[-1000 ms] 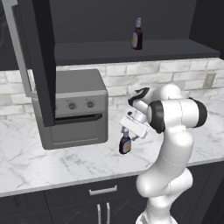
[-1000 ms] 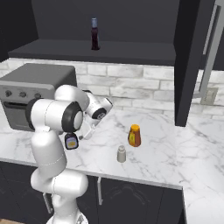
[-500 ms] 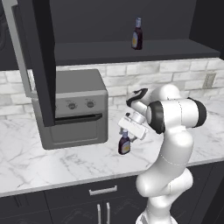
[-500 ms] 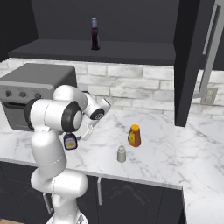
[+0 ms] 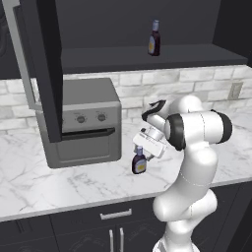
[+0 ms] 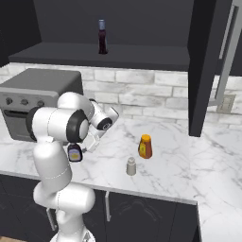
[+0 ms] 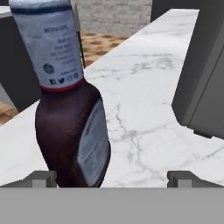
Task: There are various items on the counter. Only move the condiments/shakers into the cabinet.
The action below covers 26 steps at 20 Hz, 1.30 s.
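Marble counter [image 6: 189, 160] lies bare beyond the wide-spread claw [image 7: 111, 177] flanking a dark bottle [image 7: 70, 113].

pale grey brick backsplash wall [image 5: 147, 86] behind, a pale wall outlet [image 5: 236, 90] on it; dark base drawers with silver handles [image 5: 115, 214] below.
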{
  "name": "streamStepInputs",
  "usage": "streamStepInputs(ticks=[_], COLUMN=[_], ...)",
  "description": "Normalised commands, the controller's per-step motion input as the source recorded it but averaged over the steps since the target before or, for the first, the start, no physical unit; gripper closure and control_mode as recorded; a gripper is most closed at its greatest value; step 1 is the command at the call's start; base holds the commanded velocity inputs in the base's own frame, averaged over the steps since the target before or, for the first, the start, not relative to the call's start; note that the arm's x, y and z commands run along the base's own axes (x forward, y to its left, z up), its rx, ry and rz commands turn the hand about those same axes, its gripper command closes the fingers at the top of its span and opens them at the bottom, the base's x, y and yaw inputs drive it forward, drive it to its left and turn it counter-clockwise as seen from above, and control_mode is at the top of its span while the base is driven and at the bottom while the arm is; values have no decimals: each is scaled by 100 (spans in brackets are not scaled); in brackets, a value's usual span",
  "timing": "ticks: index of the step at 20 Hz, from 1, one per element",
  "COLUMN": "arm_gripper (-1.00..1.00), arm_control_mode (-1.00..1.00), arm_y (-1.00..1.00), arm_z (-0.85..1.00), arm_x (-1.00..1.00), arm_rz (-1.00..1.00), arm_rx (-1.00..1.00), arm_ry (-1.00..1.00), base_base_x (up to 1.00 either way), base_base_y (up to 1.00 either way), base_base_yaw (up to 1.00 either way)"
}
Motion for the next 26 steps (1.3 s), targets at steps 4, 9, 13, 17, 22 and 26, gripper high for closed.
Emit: streamStepInputs(ticks=[4,9,13,17,22,26], arm_gripper=[-100,-100,-100,-100,-100,-100], arm_control_mode=[-100,-100,-100,-100,-100,-100], arm_y=[0,-1,0,0,0,0], arm_z=[0,0,0,0,0,0], arm_x=[-1,-13,-13,0,0,-22], arm_rz=[0,-3,-9,-4,-5,-9], arm_rx=[0,0,0,0,0,1], arm_ry=[0,0,0,0,0,0], base_base_x=[0,0,0,0,0,0], base_base_y=[0,0,0,0,0,0], base_base_yaw=[0,0,0,0,0,0])
